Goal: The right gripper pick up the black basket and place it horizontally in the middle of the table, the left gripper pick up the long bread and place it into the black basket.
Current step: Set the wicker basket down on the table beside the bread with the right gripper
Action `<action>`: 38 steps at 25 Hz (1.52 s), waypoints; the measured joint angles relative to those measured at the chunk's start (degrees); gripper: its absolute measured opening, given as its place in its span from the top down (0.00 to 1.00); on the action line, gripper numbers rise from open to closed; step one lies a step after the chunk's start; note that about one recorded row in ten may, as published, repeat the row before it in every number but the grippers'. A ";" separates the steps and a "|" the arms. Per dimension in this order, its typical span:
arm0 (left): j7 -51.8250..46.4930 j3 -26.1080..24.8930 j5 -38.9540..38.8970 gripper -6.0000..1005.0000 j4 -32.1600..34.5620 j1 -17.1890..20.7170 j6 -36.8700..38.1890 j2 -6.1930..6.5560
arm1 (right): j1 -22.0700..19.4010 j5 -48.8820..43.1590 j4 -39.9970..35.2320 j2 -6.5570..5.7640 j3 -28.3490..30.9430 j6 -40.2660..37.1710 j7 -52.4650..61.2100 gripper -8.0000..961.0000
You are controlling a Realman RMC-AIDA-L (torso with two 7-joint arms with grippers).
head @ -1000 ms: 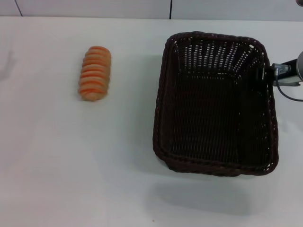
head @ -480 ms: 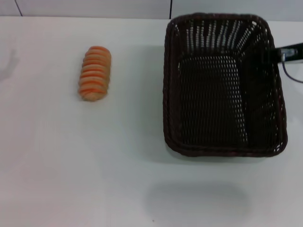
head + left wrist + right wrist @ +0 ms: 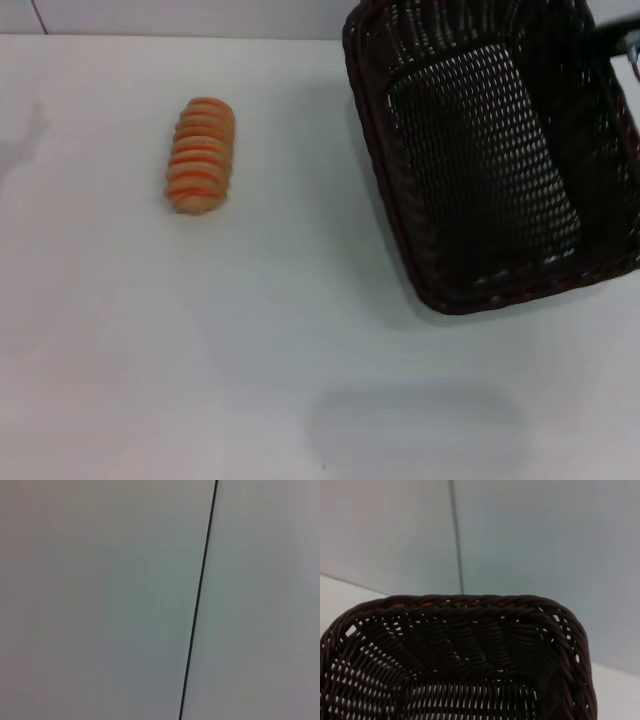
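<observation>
A plain pale grey-white wall (image 3: 100,600) fills the whole left wrist view. One thin dark seam (image 3: 199,600) runs across it from one edge of the picture to the opposite edge, slightly slanted, splitting the wall into a wider panel and a narrower panel (image 3: 260,600). Both panels look smooth, flat and unmarked, with only soft, even shading

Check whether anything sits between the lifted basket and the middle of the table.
Nothing visible does. The black basket hangs tilted at the right gripper, over the table's far right. The bare middle lies open; the long bread lies well off to the left.
</observation>
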 joint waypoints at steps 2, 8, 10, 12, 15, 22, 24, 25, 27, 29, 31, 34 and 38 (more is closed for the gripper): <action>0.04 -0.34 0.01 0.15 -0.04 -0.05 -0.50 0.03 | 2.66 2.68 -0.72 -0.49 2.43 2.09 -6.90 0.80; 0.11 -1.03 0.07 0.15 -2.10 0.28 -2.20 0.14 | 7.68 7.11 -1.65 -1.10 4.08 8.47 -17.47 0.81; 0.15 -1.97 0.09 0.15 -3.49 0.72 -3.40 0.04 | 9.68 7.89 -1.68 -1.20 4.01 11.26 -21.12 0.81; 0.19 -3.21 0.08 0.15 -5.33 1.31 -5.33 -0.02 | 12.47 8.03 -1.89 -1.21 3.90 14.01 -24.46 0.82; 0.23 -3.92 0.08 0.15 -5.96 1.47 -6.21 -0.11 | 14.11 8.05 -2.47 -1.28 3.93 15.48 -26.34 0.82; 2.59 -7.21 0.49 0.15 -7.27 1.43 -8.29 -1.79 | 20.13 10.27 -4.55 -1.82 4.19 23.26 -31.07 0.82; 4.45 -8.32 0.75 0.15 -8.24 1.42 -9.37 -2.44 | 20.67 10.37 -4.76 -1.88 4.06 24.05 -31.27 0.82; 5.68 -8.77 0.76 0.15 -8.89 1.42 -9.96 -2.78 | 21.15 10.40 -5.01 -1.92 3.97 24.73 -31.46 0.82; 8.05 -9.67 0.80 0.15 -10.55 1.47 -11.11 -3.56 | 22.31 10.42 -5.78 -1.90 3.80 26.46 -31.90 0.82; 8.66 -10.05 0.79 0.15 -10.92 1.52 -11.38 -3.83 | 23.22 10.48 -6.27 -1.79 3.65 28.07 -32.19 0.82; 9.45 -10.77 0.78 0.15 -11.18 1.47 -11.51 -4.27 | 23.88 10.78 -6.38 -1.70 3.36 29.78 -32.31 0.82; 9.81 -11.17 0.78 0.15 -11.21 1.30 -11.53 -4.56 | 24.87 11.49 -6.50 -1.67 3.10 32.27 -32.32 0.82; 9.87 -11.54 0.78 0.15 -11.23 1.03 -11.55 -4.88 | 25.95 11.78 -7.39 -1.39 2.61 34.31 -32.27 0.82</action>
